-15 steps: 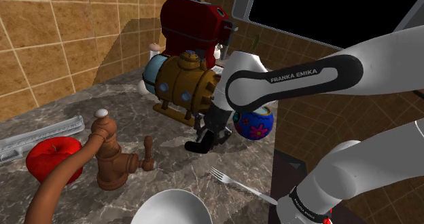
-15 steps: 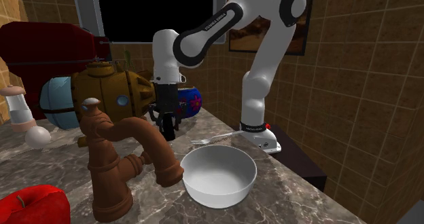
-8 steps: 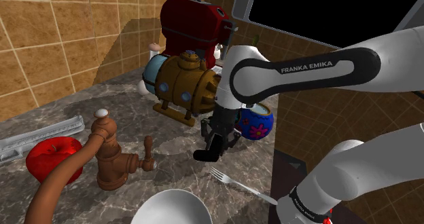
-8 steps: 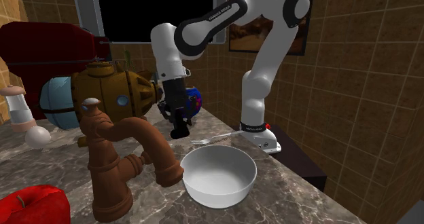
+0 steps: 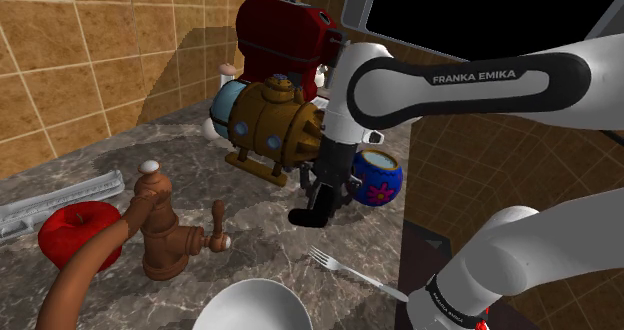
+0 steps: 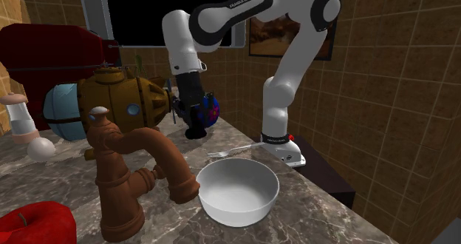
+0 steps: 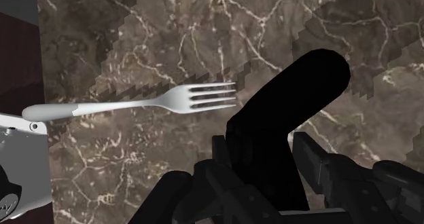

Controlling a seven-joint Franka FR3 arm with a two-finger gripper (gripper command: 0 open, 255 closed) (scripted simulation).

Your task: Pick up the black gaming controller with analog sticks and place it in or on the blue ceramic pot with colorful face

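Note:
The black gaming controller (image 5: 310, 210) hangs lifted above the marble counter (image 5: 250, 233), clasped in my gripper (image 5: 326, 183), which is shut on it. One of its grips points down in the second exterior view, controller (image 6: 195, 129) below the gripper (image 6: 189, 114). The blue pot (image 5: 378, 179) with painted flowers stands just to the shoulder view's right of the gripper, near the counter's edge. In the second exterior view the pot (image 6: 212, 109) is half hidden behind my hand. In the wrist view the controller (image 7: 289, 104) sticks out between the fingers of the gripper (image 7: 268, 174), over the counter.
A brass submarine-shaped model (image 5: 270, 126) and a red mixer (image 5: 285, 33) stand behind the gripper. A fork (image 5: 355, 272) lies near the counter's edge, a white bowl (image 5: 255, 308) in front. A brown faucet-like piece (image 5: 165, 233) and a red apple (image 5: 80, 228) are further along.
The arm has risen and swung toward the pot, carrying the controller up off the counter. The pot and other things have stayed put.

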